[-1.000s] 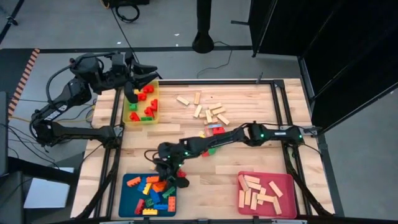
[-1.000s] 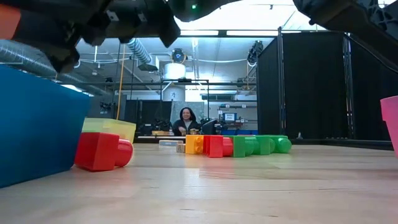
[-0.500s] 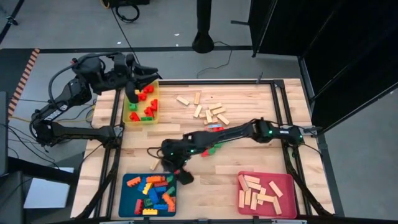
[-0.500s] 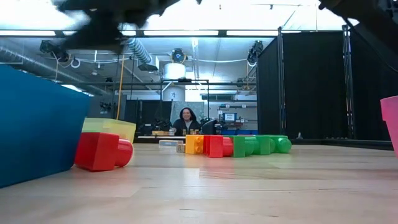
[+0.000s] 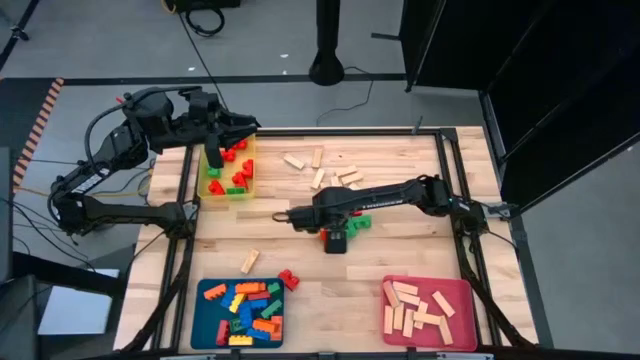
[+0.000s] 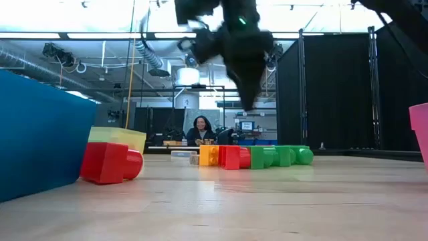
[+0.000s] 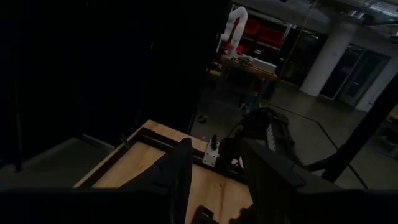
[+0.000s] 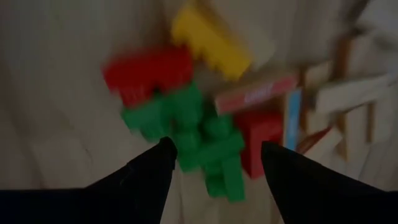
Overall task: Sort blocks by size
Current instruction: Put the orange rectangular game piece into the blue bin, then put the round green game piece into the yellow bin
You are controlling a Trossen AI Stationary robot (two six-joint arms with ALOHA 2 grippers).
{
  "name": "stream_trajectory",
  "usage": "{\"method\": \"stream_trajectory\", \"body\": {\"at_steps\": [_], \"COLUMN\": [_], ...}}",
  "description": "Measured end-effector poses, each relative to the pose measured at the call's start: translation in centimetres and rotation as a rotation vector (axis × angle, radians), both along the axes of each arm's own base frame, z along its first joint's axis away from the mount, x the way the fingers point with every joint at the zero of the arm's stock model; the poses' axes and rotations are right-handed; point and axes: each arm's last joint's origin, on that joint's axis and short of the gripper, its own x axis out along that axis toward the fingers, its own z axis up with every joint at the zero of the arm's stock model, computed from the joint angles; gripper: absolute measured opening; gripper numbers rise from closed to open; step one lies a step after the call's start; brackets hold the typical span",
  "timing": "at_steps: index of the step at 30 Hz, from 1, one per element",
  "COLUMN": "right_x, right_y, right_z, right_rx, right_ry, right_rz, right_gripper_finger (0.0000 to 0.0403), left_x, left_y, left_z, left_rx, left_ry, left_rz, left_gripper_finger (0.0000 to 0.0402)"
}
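Observation:
A cluster of red, green and yellow studded blocks (image 5: 338,237) lies mid-table; in the low view it shows as a row of blocks (image 6: 257,156). My right gripper (image 5: 322,224) hangs above it, pointing down and open, the green block (image 8: 199,140) showing between its fingers (image 8: 214,168). My left gripper (image 5: 235,128) stands open above the yellow tray (image 5: 212,186), which holds red and green blocks. Nothing sits between its fingers (image 7: 217,186). A lone red block (image 5: 288,279) rests on the table beside the blue tray (image 5: 206,318).
Loose wooden bars (image 5: 332,172) lie at the far middle, and one bar (image 5: 249,262) lies near the blue tray. The pink tray (image 5: 462,330) at the near right holds wooden bars. A person (image 6: 199,130) sits in the room beyond the table.
My right gripper has left the blue tray and swung toward the table's far right to above the mid-table block cluster. It has turned to point straight down. The mid-table blocks have kept their places.

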Motion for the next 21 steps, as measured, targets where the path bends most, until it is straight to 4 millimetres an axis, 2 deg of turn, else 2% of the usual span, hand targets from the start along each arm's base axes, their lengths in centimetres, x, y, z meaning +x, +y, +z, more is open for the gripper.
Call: {"method": "stream_trajectory", "body": {"at_steps": [3, 5, 10, 12, 15, 18, 21], "right_x": [-1.8, -3.6, -9.2, -10.9, -12.7, -14.2, -14.5], "right_y": [0.4, 0.5, -0.2, -0.6, -0.9, -1.5, -2.1], "right_z": [-2.0, -2.5, -1.3, -1.5, -2.6, -4.7, -6.1], "right_rx": [0.01, 0.036, -0.004, -0.025, 0.005, 0.007, -0.017], "right_ry": [0.07, 0.06, -0.114, -0.192, -0.255, -0.213, -0.22], "right_rz": [0.086, 0.111, 0.086, 0.093, 0.114, 0.11, 0.09], "right_gripper_finger": [0.0258, 0.0257, 0.0249, 0.0248, 0.0251, 0.0252, 0.0251], "left_x": [0.0, 0.0, 0.0, 0.0, 0.0, 0.1, 0.0], "left_y": [-0.1, -0.2, -0.3, -0.2, -0.2, -0.2, -0.2], "left_z": [0.0, 0.0, 0.0, 0.0, 0.0, 0.0, 0.0], "left_rx": [-0.005, -0.006, -0.006, -0.005, -0.003, -0.004, 0.015], "left_ry": [-0.001, -0.002, -0.003, -0.003, 0.0, 0.001, 0.003], "left_rz": [-0.031, -0.057, -0.073, -0.072, -0.072, -0.07, -0.069], "left_gripper_finger": [0.0145, 0.0145, 0.0145, 0.0145, 0.0145, 0.0145, 0.0145]}}
